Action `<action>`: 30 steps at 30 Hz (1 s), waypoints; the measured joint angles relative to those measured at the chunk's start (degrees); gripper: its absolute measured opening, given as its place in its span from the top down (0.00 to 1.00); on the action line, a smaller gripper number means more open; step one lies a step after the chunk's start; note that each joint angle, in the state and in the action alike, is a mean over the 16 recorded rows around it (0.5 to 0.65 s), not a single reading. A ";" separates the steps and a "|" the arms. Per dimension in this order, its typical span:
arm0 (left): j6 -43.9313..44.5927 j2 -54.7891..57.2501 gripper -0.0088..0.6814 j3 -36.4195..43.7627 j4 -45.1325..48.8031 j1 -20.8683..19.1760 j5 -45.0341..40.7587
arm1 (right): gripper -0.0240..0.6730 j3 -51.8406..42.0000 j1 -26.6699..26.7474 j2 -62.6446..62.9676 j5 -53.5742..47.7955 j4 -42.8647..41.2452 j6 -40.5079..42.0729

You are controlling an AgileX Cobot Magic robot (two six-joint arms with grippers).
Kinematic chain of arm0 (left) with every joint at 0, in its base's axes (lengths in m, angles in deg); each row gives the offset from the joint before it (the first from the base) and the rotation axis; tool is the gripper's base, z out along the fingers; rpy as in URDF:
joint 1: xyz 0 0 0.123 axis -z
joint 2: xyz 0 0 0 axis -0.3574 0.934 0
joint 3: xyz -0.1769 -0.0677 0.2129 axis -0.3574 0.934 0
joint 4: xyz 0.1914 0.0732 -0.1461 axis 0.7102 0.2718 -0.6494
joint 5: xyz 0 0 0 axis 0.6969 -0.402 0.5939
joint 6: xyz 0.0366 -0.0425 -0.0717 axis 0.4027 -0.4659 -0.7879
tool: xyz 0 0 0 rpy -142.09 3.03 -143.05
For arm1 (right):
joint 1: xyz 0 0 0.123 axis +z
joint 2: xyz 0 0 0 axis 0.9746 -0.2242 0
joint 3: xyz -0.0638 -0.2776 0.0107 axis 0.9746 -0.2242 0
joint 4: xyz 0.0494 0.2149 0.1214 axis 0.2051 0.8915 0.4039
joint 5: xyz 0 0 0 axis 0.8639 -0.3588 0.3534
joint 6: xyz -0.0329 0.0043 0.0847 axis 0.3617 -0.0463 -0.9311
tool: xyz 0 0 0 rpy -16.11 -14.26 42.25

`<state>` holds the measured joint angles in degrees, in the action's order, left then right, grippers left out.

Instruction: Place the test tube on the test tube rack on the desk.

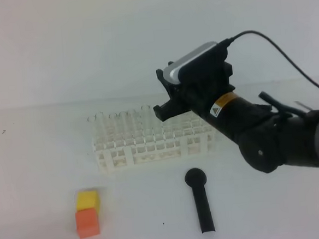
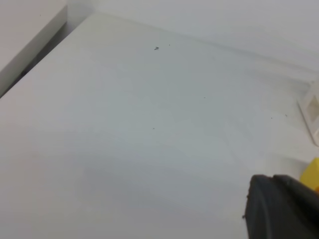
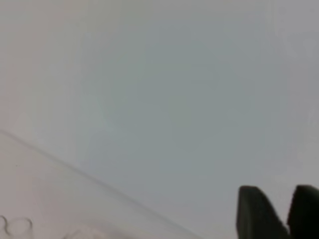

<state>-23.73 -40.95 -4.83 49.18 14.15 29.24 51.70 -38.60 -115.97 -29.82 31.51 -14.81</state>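
Note:
The white test tube rack (image 1: pixel 150 139) stands on the desk (image 1: pixel 36 161). Several clear test tubes (image 1: pixel 121 122) stand upright in its back rows. My right gripper (image 1: pixel 160 109) hangs over the rack's right part, just right of the tallest tube (image 1: pixel 146 114). In the right wrist view its two dark fingers (image 3: pixel 256 214) stand close together with a narrow gap and nothing visible between them. Tube rims (image 3: pixel 17 226) show at the bottom left. Only a dark piece of my left gripper (image 2: pixel 279 209) shows in the left wrist view. Its jaws are hidden.
A black round-headed stick (image 1: pixel 201 201) lies in front of the rack. A yellow cube (image 1: pixel 87 200) and an orange cube (image 1: pixel 87 222) sit touching at the front left. The left wrist view shows the yellow cube (image 2: pixel 311 174) and a rack corner (image 2: pixel 311 112).

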 joint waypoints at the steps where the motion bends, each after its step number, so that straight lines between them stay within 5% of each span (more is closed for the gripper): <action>1: 0.00 0.00 0.99 0.00 0.00 0.00 0.00 | 0.67 0.00 0.01 1.33 -1.39 -0.05 0.82; 11: 0.00 0.00 0.99 0.00 0.01 0.00 0.00 | 0.94 0.00 0.05 17.23 -16.47 -0.38 8.74; 23: 0.00 0.00 0.99 0.00 0.04 0.00 0.00 | 0.97 -0.17 0.05 33.92 -38.02 0.10 17.37; 30: 0.00 0.03 0.99 0.00 0.04 0.00 0.00 | 0.97 -0.32 0.02 37.02 -39.95 0.19 20.45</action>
<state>-23.73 -40.92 -4.83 49.21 14.15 29.24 51.37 -38.58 -78.95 -69.77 31.69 5.64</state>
